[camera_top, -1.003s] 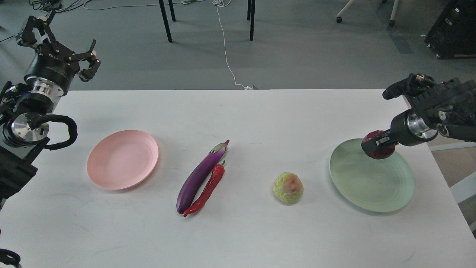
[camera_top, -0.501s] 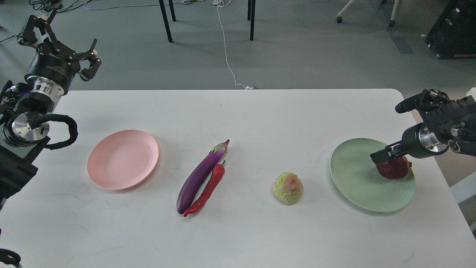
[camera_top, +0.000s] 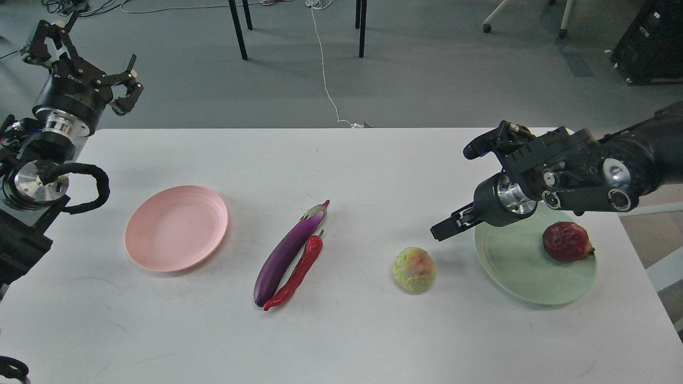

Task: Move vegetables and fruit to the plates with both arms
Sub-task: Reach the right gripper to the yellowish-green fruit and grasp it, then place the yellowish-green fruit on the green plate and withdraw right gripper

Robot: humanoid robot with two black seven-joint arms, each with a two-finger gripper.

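Head view, done: you have one of four items delivered. The dark red wrinkled pomegranate-like ball point(camera_top: 567, 241) sits on the right part of the pale mint green round plate point(camera_top: 515, 266), at the right of the frame, free of any grip.
Head view, left to do: three items lie on the white bench point(camera_top: 341, 330).
Head view, second fruit: the bumpy yellow-green ball with an orange-pink blush point(camera_top: 414, 269) rests on the bench just left of the mint plate, not touching it.
Head view, vegetables: the long glossy purple eggplant point(camera_top: 289, 250) and the thin glossy red chili pepper point(camera_top: 296, 274) lie side by side and touching, slanted, at centre frame.
Head view, pink plate: the pale pink round shallow plate point(camera_top: 176, 228) at left of centre holds nothing.
Head view, right tool: the right tool point(camera_top: 447, 226) juts from the arm at right and points down-left, over the mint plate's left rim and just up-right of the yellow-green ball. It holds nothing; it shows dark and narrow, so you cannot tell whether its fingers are apart or together.
Head view, left tool: the left tool point(camera_top: 85, 58) is raised at the upper left, beyond the bench's far corner, fingers spread apart and empty, well away from the vegetables.
Judgement: you are about a quarter through; the yellow-green ball looks like the right arm's likely next pick.
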